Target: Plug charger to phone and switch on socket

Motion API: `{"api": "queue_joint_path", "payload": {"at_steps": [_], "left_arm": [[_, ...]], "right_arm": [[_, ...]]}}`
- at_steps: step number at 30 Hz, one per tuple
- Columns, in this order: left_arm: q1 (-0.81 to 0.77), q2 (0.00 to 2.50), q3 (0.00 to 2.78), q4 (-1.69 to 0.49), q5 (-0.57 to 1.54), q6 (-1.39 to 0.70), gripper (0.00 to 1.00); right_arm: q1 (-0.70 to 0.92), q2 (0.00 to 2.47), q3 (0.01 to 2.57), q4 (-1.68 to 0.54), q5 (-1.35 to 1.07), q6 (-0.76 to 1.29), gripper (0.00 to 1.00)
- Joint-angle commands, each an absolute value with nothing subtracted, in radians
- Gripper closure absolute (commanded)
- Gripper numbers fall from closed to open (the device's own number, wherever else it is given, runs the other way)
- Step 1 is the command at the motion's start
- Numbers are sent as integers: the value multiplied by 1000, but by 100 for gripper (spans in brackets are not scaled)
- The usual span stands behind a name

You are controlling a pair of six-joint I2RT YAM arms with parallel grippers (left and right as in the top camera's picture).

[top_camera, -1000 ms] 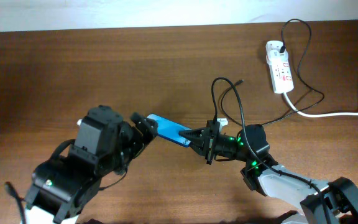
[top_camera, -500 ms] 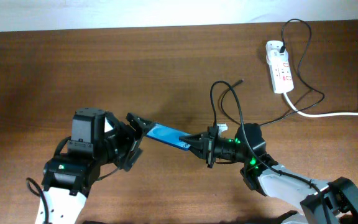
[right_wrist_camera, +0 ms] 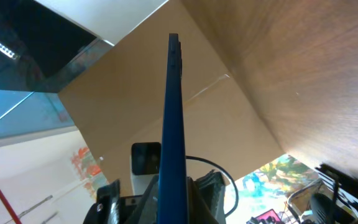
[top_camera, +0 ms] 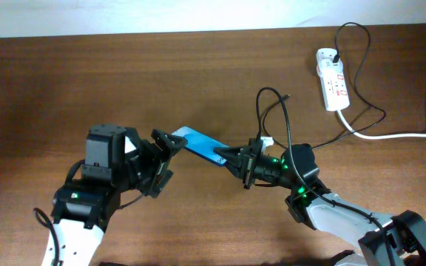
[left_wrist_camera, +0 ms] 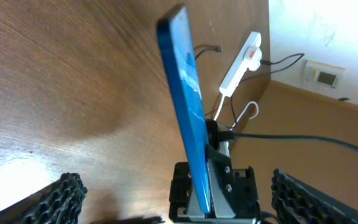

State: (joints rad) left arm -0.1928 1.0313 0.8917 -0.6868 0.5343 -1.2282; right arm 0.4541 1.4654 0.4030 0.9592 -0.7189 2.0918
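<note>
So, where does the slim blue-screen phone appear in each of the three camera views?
Overhead: slim blue-screen phone, slanted, at centre between both arms.
Left wrist: the phone is edge-on, rising from bottom centre to the top.
Right wrist: the phone is a thin upright blue strip at centre.
Shared landmark: the right end effector shut on its end, at bottom centre in both wrist views.

We see a brown wood-grain worktop (top_camera: 87,81), smooth with a low sheen. The phone (top_camera: 202,146) has a glossy blue glass-like face. The socket (top_camera: 332,81) is smooth white plastic, the charger (top_camera: 257,111) matt black, and the left gripper (top_camera: 165,159) pads (left_wrist_camera: 64,198) ribbed black.
</note>
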Motion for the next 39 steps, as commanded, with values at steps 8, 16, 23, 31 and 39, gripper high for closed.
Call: {"api": "queue_joint_path", "payload": {"at_steps": [8, 16, 23, 31, 39], "left_arm": [[-190, 1103, 884, -560, 526, -1269, 8], [-252, 1189, 884, -471, 510, -1296, 22], [-313, 1230, 884, -416, 434, -1343, 30], [-372, 1230, 884, -368, 346, -1467, 33], [-400, 1230, 884, -368, 294, -1533, 37]], "right_arm": [[462, 1460, 453, 977, -677, 2086, 96], [474, 1460, 459, 977, -668, 2086, 96], [474, 1460, 459, 977, -668, 2086, 96], [474, 1460, 459, 977, -651, 2086, 96], [487, 1460, 460, 977, -644, 2086, 96]]}}
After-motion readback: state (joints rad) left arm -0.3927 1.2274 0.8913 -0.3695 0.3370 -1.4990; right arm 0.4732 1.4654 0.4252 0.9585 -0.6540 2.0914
